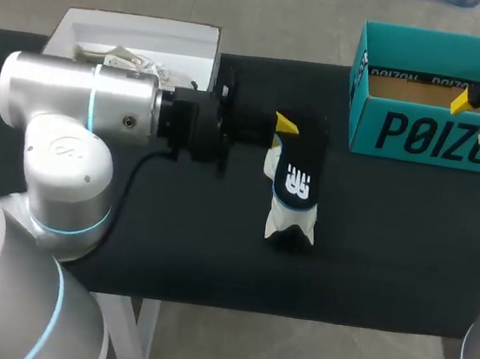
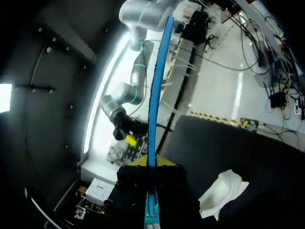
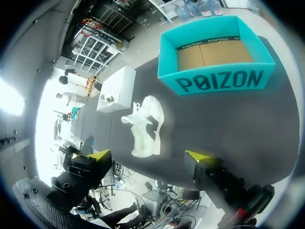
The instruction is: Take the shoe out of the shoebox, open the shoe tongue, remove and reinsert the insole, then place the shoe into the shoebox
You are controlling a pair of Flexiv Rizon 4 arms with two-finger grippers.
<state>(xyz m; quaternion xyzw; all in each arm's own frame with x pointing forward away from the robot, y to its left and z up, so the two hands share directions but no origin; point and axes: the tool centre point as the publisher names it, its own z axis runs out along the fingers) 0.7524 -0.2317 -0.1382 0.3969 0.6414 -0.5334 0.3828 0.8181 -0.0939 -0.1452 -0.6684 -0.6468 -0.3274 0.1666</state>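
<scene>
My left gripper (image 1: pixel 287 126) is shut on a dark insole (image 1: pixel 300 174) with a white logo, held over the middle of the black table. In the left wrist view the insole (image 2: pixel 153 95) shows edge-on as a thin blue strip rising from between the yellow tips of the left gripper (image 2: pixel 151 162). The white shoe (image 1: pixel 291 228) lies on the table under the insole, mostly hidden in the head view. It shows beside the gripper (image 2: pixel 223 192) and ahead of the right gripper (image 3: pixel 145 126). My right gripper (image 1: pixel 477 119) hangs open over the teal shoebox (image 1: pixel 420 136), fingers wide apart (image 3: pixel 150 156) with nothing between them.
A white box (image 1: pixel 134 40) holding crumpled paper stands at the table's back left, also in the right wrist view (image 3: pixel 116 88). The teal shoebox (image 3: pixel 219 81) at the back right has a bare cardboard floor. My left arm stretches across the table's left half.
</scene>
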